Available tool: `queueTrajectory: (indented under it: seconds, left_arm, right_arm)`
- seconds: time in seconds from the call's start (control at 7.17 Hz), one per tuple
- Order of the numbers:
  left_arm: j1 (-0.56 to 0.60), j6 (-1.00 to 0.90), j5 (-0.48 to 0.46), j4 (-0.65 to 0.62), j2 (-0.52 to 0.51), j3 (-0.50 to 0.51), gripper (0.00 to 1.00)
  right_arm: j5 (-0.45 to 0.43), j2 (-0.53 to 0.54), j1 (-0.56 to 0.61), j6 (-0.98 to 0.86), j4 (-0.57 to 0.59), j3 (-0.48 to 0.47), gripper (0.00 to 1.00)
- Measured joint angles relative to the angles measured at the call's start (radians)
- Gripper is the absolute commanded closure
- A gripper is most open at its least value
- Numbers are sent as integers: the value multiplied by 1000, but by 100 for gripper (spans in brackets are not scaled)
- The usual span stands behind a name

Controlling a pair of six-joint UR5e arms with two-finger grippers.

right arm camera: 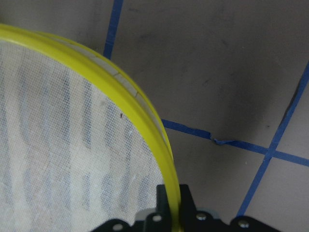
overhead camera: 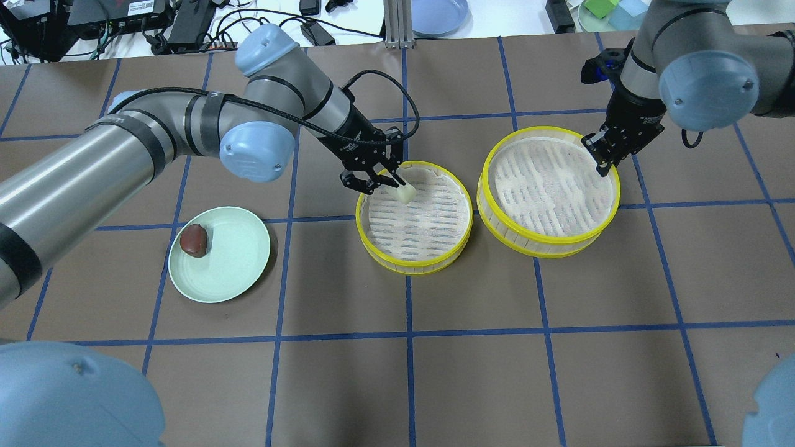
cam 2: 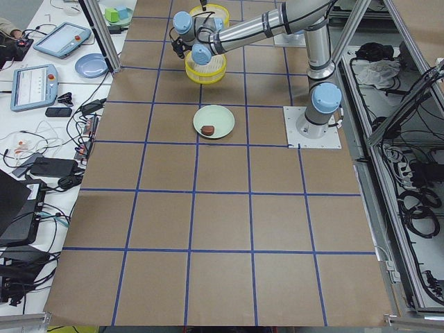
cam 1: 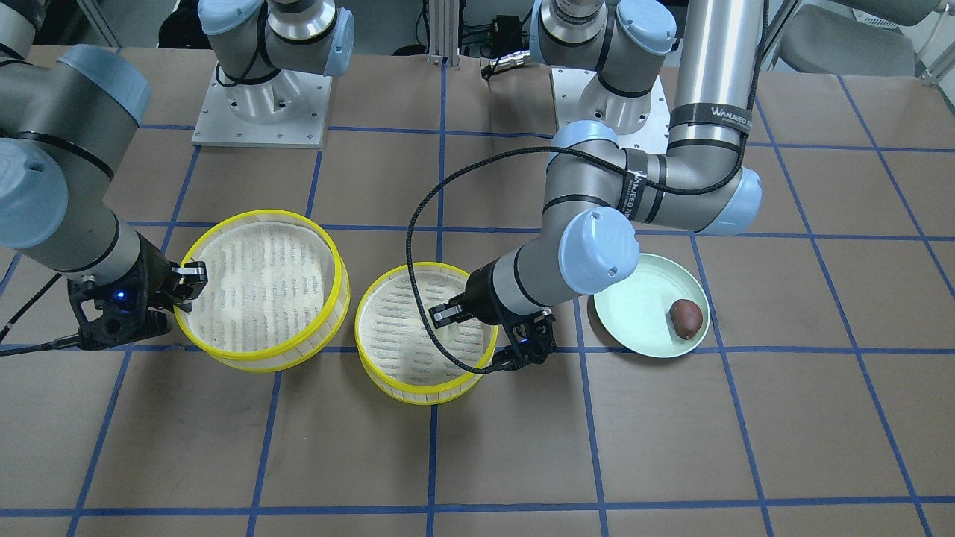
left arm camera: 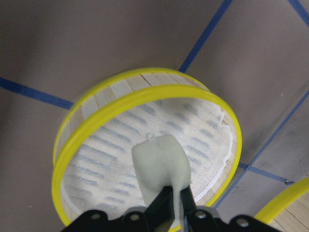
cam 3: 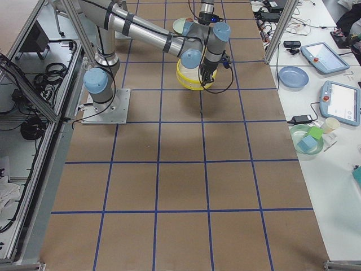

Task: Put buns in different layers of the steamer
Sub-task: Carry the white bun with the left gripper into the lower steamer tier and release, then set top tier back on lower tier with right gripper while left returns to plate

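My left gripper (overhead camera: pixel 386 181) is shut on the pale cream bun (overhead camera: pixel 405 194) and holds it over the far-left part of the middle steamer tray (overhead camera: pixel 413 267), high above its mesh floor. The left wrist view shows the bun (left arm camera: pixel 161 164) pinched between the fingers (left arm camera: pixel 166 203). My right gripper (overhead camera: pixel 601 162) is shut on the far-right yellow rim of the second steamer tray (overhead camera: pixel 546 251); the right wrist view shows the rim (right arm camera: pixel 145 116) running between the fingers. The dark reddish-brown bun (overhead camera: pixel 194 240) lies on the pale green plate (overhead camera: pixel 233 273) at the left.
The middle tray stands on the table, and the other is held up in the air. A blue plate (overhead camera: pixel 438 9), cables and devices lie past the table's far edge. The arm bases (cam 1: pixel 261 104) are bolted on at the robot's side. Blue tape lines cross the brown table.
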State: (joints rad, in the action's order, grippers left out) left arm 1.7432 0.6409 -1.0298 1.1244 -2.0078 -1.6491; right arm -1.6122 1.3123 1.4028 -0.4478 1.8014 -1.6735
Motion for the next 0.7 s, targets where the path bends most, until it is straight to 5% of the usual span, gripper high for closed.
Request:
queueTrajectory:
  seconds: [0.7]
  left_arm:
    - [6, -27, -71, -5, 30, 16, 1]
  right_arm:
    - [1, 13, 104, 172, -3, 0, 100]
